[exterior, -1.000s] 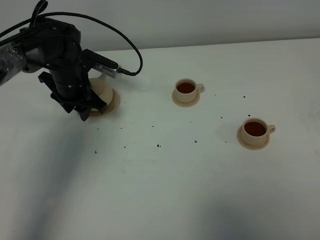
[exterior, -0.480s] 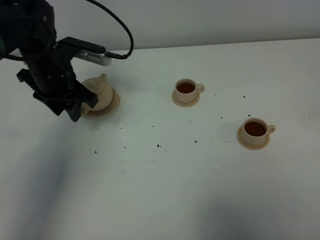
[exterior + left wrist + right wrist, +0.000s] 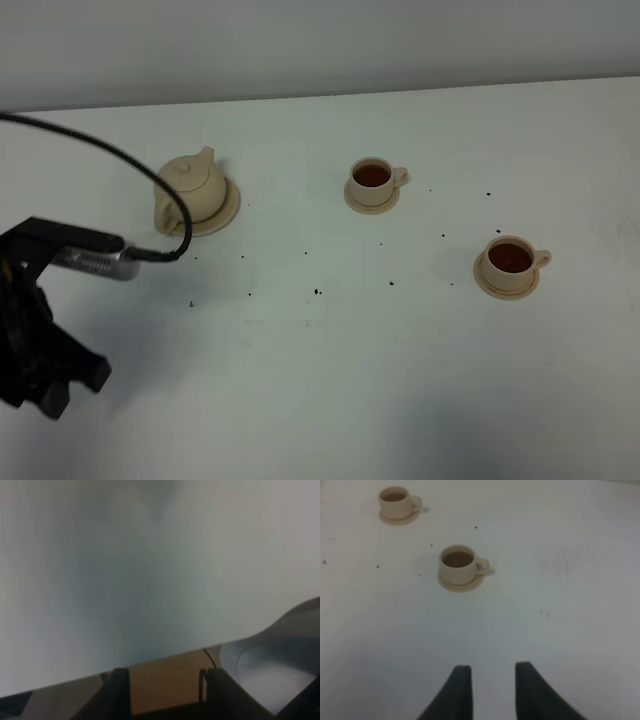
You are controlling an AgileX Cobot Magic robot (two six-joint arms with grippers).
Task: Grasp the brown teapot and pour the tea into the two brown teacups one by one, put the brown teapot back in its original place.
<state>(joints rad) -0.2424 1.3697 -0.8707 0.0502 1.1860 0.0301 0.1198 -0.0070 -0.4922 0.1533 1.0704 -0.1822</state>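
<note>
2 teacups (image 3: 375,181) filled | 1 teapot (image 3: 191,185) on saucer (image 3: 227,208) | both grippers (image 3: 490,682) apart, empty

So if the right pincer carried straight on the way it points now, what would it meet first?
Probably the nearer small tan ceramic teacup holding dark tea, on its round saucer. The right pincer stands open, with bare white tabletop ahead of it; the cup sits slightly off-line, so depth and alignment are uncertain.

I find no writing to read anywhere: none on the brown teapot (image 3: 190,187), none on either of the two brown teacups (image 3: 372,179) (image 3: 510,262) or their saucers, none on the white table (image 3: 400,350) (the dark specks scattered there are only specks, not print).
</note>
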